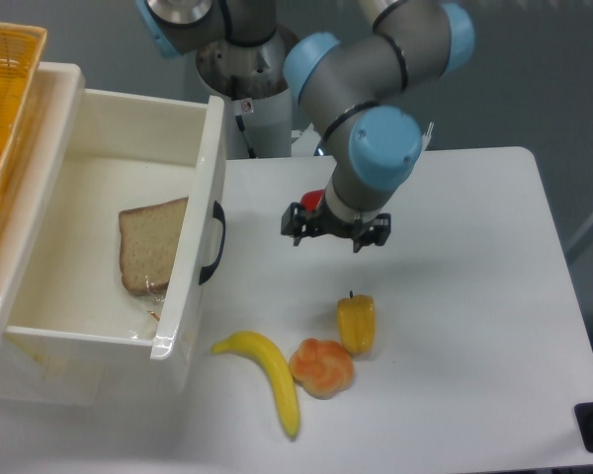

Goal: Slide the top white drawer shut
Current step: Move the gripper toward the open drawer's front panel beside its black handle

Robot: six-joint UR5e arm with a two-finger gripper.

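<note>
a: how far along is it?

b: not started, by the look of it. the top white drawer (128,227) stands pulled well out at the left of the table (474,296), a slice of bread (153,242) lying inside.

a: and the gripper (334,227)?

b: it hangs above the table to the right of the drawer front, apart from it, fingers spread and holding nothing.

a: the drawer itself?

b: a glossy cream box with a flat front and a black curved handle (212,242). the whole push is left.
</note>
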